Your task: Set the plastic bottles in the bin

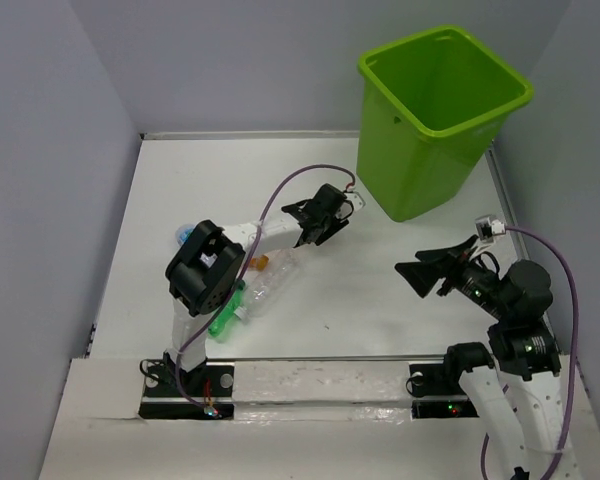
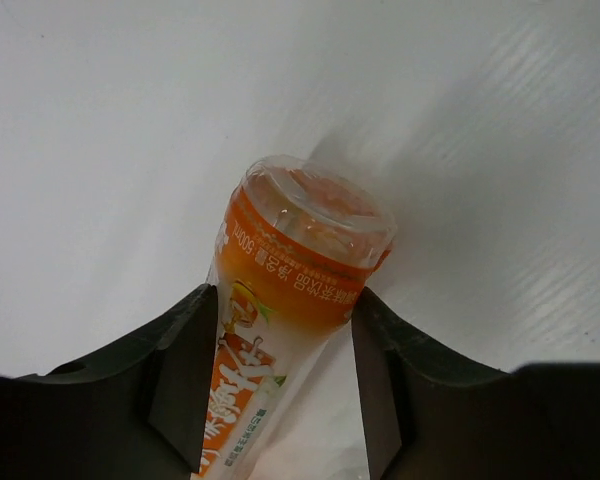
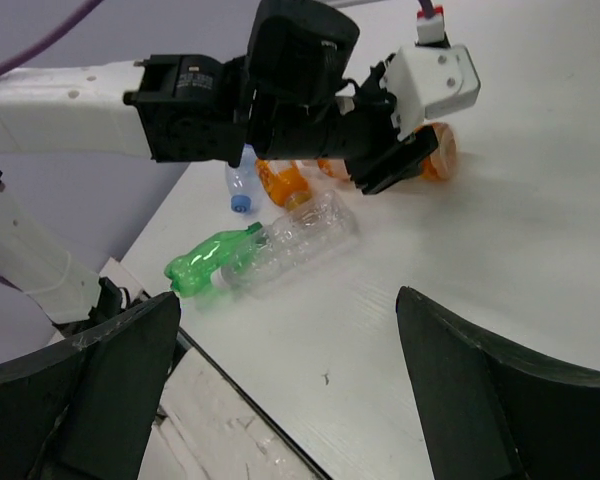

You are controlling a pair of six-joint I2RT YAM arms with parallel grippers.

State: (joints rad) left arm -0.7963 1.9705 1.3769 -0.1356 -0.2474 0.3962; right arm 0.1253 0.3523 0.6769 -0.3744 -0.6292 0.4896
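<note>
My left gripper (image 2: 280,305) is shut on an orange-labelled bottle (image 2: 310,235), whose clear base points toward the camera, just above the white table. In the top view this gripper (image 1: 320,220) is left of the lime-green bin (image 1: 440,100). A clear bottle (image 1: 272,285), a green bottle (image 1: 223,318), a second orange bottle (image 1: 260,263) and a blue-capped bottle (image 1: 183,236) lie near the left arm. My right gripper (image 1: 420,272) is open and empty, facing them; in its own view (image 3: 290,300) the green bottle (image 3: 205,262) and the clear bottle (image 3: 295,240) lie ahead.
Grey walls close in the white table (image 1: 380,320) on three sides. The bin stands at the far right corner. The left arm's elbow (image 1: 205,268) hangs over the bottle cluster. A metal rail (image 1: 320,360) runs along the near edge.
</note>
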